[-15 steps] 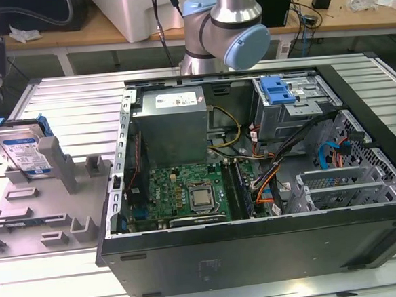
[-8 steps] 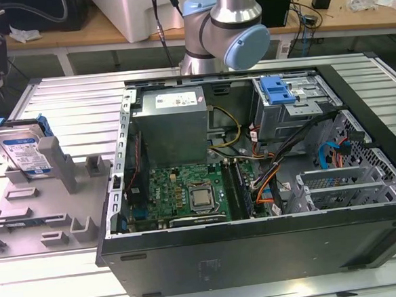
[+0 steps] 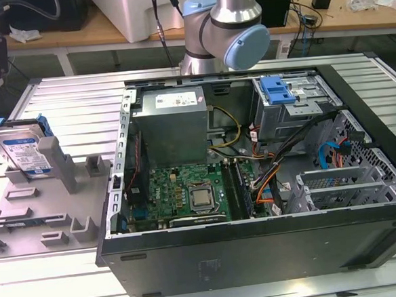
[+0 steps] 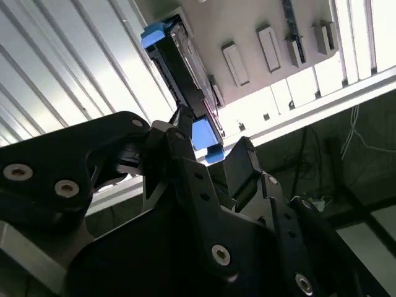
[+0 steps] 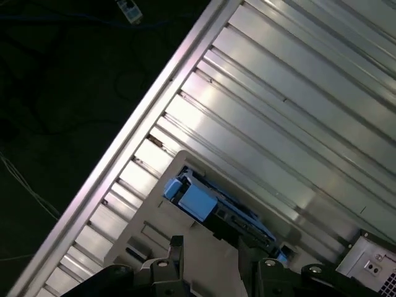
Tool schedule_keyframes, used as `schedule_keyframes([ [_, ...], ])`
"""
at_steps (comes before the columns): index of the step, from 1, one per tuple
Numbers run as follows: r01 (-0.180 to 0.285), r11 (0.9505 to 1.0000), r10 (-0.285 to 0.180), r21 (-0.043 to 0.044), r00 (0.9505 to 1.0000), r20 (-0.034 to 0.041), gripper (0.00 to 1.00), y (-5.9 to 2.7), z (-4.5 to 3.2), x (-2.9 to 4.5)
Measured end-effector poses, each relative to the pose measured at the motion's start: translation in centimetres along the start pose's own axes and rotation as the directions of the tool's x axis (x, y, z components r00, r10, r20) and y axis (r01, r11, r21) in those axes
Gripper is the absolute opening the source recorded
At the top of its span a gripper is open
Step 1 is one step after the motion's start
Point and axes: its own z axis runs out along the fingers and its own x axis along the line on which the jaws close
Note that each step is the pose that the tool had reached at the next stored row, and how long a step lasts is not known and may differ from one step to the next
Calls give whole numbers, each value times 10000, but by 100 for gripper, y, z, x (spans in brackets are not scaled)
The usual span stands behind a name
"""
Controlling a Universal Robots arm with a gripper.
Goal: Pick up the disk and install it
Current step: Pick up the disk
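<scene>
Tool [image 4: 212, 141]: fingers spread, gripping nothing.
Disk [image 5: 210, 207]: just beyond the fingertips, not touching, standing on edge in the grey holder [image 3: 68, 181].
Long axis: along the holder, seemingly across the tool's opening.

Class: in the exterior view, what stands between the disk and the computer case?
In the exterior view, a tall grey post stands beside the disk, then a shorter grey block nearer the case, both on the grey fixture.
</scene>
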Motion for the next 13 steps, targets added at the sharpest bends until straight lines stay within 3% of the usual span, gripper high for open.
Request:
schedule_keyframes([
  [5,968,9953,-968,38,9953,12,48,0,1,0],
  [7,1604,9870,-1605,64,9870,17,48,0,2,0],
  [10,2145,9767,-2145,86,9767,20,48,0,3,0],
  [13,2684,9632,-2684,109,9633,22,48,0,3,0],
])
